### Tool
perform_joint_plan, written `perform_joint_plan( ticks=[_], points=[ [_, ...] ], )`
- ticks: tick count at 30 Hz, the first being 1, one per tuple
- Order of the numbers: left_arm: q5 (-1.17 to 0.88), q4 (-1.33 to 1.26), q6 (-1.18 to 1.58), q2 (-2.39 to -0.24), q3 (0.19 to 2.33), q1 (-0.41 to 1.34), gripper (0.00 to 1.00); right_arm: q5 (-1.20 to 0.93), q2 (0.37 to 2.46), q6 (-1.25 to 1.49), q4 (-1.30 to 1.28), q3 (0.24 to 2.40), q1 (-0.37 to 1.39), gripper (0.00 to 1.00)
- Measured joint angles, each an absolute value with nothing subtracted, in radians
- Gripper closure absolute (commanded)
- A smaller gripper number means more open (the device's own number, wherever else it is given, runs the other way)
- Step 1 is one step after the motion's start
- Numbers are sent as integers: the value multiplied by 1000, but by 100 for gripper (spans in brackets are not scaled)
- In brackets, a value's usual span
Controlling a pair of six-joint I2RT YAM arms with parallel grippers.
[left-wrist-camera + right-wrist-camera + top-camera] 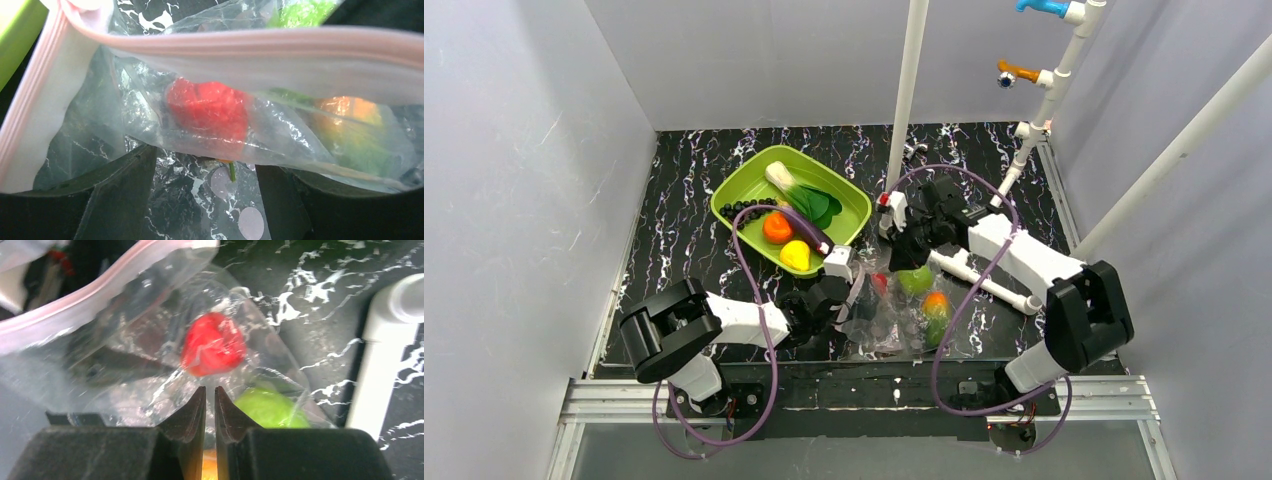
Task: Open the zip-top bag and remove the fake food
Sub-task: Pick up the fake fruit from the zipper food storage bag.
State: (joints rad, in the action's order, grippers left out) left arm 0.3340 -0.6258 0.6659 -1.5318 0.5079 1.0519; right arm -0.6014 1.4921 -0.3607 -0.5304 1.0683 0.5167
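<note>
**Desk:** What's in each container?

**Me:** I see five pieces of fake food in the green tray (742,178): the leafy green (799,190), the grapes (742,208), an orange (776,228), the lemon (795,255) and an eggplant. The zip-top bag (864,320) lies on the black marbled table (684,230) near the front edge, between my two arms. Its pink zip strip is parted. Inside I make out a red fruit (207,110), a green apple (270,407) and an orange-and-green piece (350,125).

**Desk:** And the hands?

**Me:** My left gripper (210,200) sits at the bag's mouth, spread wide. The lower film lies loose between its fingers, and nothing is clamped. My right gripper (210,400) is pressed almost together, holding nothing above the bag.
</note>
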Motion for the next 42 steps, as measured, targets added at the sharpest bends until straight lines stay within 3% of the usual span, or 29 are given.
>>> perform_joint_plan(
  ticks=[6,14,32,35,38,42],
  points=[
    [339,-640,662,-1532,511,1058,40,-466,1648,-286,-512,1186,542,83],
    [339,-661,649,-1590,556,1058,41,-376,1745,-260,-522,1195,574,83],
    [437,-495,696,-1678,680,1060,42,-511,1790,-313,-606,1195,583,84],
    [440,-491,697,-1678,681,1062,40,-513,1791,-314,-607,1195,583,84],
    [438,-483,686,-1676,682,1063,31,-519,1793,-314,-608,1195,580,84],
    [415,-468,659,-1657,677,1063,30,-543,1805,-314,-616,1195,577,84]
  ],
)
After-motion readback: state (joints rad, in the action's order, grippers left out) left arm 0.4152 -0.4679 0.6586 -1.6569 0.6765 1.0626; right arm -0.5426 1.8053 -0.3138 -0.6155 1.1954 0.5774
